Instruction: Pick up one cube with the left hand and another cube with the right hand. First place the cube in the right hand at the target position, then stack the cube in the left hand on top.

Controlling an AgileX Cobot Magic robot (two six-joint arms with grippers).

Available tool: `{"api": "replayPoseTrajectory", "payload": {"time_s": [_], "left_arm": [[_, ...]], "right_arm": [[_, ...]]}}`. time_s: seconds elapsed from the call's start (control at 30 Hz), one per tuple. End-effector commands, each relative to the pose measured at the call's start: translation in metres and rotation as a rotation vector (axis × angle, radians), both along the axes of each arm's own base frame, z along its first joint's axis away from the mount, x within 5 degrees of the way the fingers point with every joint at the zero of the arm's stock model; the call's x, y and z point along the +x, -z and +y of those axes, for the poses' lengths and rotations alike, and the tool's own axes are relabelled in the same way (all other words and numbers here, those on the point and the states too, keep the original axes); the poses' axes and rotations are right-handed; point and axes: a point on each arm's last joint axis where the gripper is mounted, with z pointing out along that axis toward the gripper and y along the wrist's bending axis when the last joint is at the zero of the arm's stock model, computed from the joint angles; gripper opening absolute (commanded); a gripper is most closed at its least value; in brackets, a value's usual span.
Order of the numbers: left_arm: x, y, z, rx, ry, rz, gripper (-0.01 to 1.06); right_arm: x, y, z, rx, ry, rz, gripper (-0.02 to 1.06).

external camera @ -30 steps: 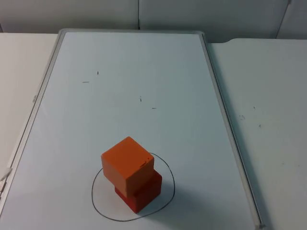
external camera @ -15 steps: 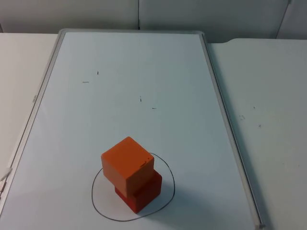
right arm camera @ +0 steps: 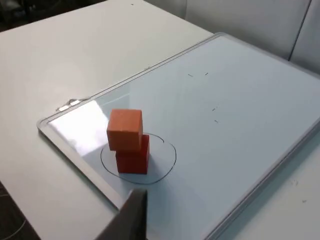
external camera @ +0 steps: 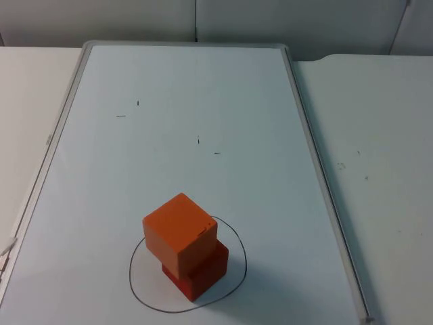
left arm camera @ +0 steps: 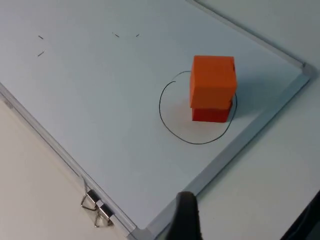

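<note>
While the orange cube (external camera: 179,232) is stacked on the red cube (external camera: 199,274) inside the drawn circle (external camera: 237,252), well ahead of both grippers, neither grip state can be told.

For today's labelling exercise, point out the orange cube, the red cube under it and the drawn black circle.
orange wooden cube (external camera: 177,222): top view, its upper face.
red wooden cube (external camera: 203,276): top view, its side face below the orange one.
black pen-drawn circle (external camera: 241,254): top view, its right-hand stroke.
</note>
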Motion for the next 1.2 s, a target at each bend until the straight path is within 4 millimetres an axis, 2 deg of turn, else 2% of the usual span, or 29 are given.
{"api": "replayPoseTrajectory", "payload": {"time_s": [0.0,0.23,0.47,0.8,0.87,0.9,0.93,0.97,1.17], "left_arm": [[-0.004,0.006,0.005,-0.015,-0.009,-0.011,0.67],[-0.015,0.01,0.016,-0.077,-0.016,-0.097,0.67],[-0.019,0.01,0.021,-0.097,-0.021,-0.132,0.67],[-0.017,0.01,0.023,-0.071,-0.032,-0.156,0.67],[-0.018,0.01,0.023,-0.07,-0.025,-0.156,0.78],[-0.018,0.01,0.023,-0.07,-0.025,-0.156,0.78],[-0.018,0.01,0.023,-0.068,-0.024,-0.158,0.88],[-0.018,0.01,0.023,-0.068,-0.024,-0.158,1.03],[-0.018,0.01,0.023,-0.068,-0.024,-0.158,1.05]], "right_arm": [[-0.001,0.006,-0.002,-0.01,-0.001,0.014,1.0],[-0.007,0.029,-0.01,0.008,0.019,0.044,1.0],[-0.008,0.038,-0.014,-0.004,0.043,0.065,1.0],[-0.008,0.038,-0.015,0.004,0.057,0.08,1.0],[-0.008,0.038,-0.015,0.004,0.057,0.08,1.0],[-0.008,0.038,-0.015,0.004,0.057,0.08,1.0],[-0.008,0.038,-0.015,0.004,0.057,0.08,1.0],[-0.008,0.038,-0.015,0.004,0.057,0.08,1.0],[-0.008,0.038,-0.015,0.004,0.057,0.08,1.0]]}}
